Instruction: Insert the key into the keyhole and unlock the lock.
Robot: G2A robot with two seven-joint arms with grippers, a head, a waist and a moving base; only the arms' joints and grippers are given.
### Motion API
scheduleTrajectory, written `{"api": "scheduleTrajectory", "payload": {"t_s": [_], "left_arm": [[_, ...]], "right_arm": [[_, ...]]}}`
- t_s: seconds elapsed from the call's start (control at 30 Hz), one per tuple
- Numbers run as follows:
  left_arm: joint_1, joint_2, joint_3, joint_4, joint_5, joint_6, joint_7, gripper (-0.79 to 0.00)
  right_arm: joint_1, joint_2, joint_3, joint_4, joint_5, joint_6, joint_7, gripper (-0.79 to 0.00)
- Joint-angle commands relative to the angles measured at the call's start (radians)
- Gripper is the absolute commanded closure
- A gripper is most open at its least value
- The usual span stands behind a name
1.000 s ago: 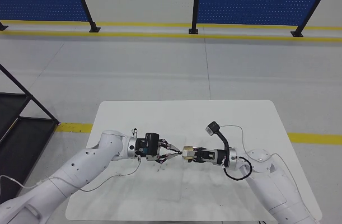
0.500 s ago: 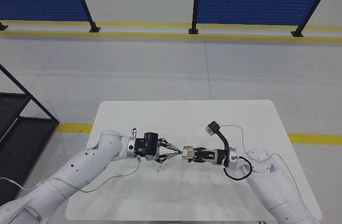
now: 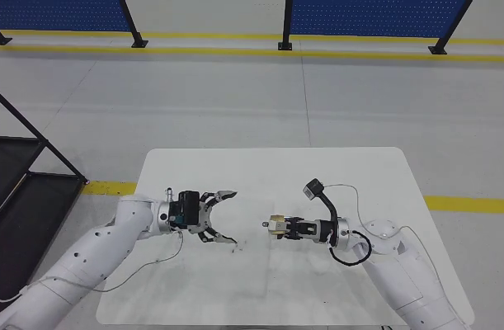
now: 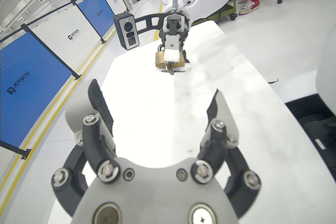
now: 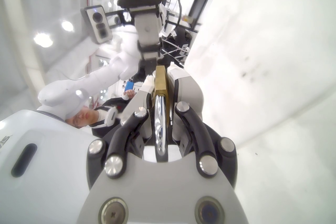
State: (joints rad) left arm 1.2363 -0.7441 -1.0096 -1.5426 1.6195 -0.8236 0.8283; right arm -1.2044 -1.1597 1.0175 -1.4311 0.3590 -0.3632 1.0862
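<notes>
Lock [image 4: 159,59], brass body, bright steel shackle. We found it over the middle of the tabletop [image 3: 334,173], clamped in the right gripper [image 3: 281,225], shackle toward that wrist. Key [image 4: 171,69] stood in the keyhole, facing the left gripper [image 4: 155,89], which hung spread wide and held nothing, nearer the tabletop's left edge. We judged the turn best made by closing squarely on the key's head and twisting about its axis. We could not tell whether the shackle was free.
</notes>
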Motion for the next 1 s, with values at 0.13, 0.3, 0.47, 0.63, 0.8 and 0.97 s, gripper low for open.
{"api": "scheduleTrajectory", "payload": {"t_s": [0.13, 0.3, 0.47, 0.63, 0.8, 0.97], "left_arm": [[0.075, 0.027, -0.083, -0.026, 0.001, -0.011, 0.009, -0.785], [0.075, 0.027, -0.083, -0.026, 0.001, -0.011, 0.009, -0.785], [0.075, 0.027, -0.083, -0.026, 0.001, -0.011, 0.009, -0.785], [0.075, 0.027, -0.083, -0.026, 0.001, -0.011, 0.009, -0.785], [0.075, 0.027, -0.083, -0.026, 0.001, -0.011, 0.009, -0.785], [0.075, 0.027, -0.083, -0.026, 0.001, -0.011, 0.009, -0.785]], "right_arm": [[0.0, 0.0, 0.0, 0.0, 0.0, 0.0, 0.0, 0.0], [0.0, 0.0, 0.0, 0.0, 0.0, 0.0, 0.0, 0.0], [0.0, 0.004, 0.009, 0.001, -0.072, 0.034, -0.051, 0.0], [-0.054, 0.029, 0.056, -0.134, -0.293, 0.262, -0.159, 0.0], [-0.097, 0.054, 0.115, -0.258, -0.399, 0.515, -0.124, 0.0], [-0.091, 0.069, 0.136, -0.318, -0.469, 0.718, -0.051, 0.0]]}}
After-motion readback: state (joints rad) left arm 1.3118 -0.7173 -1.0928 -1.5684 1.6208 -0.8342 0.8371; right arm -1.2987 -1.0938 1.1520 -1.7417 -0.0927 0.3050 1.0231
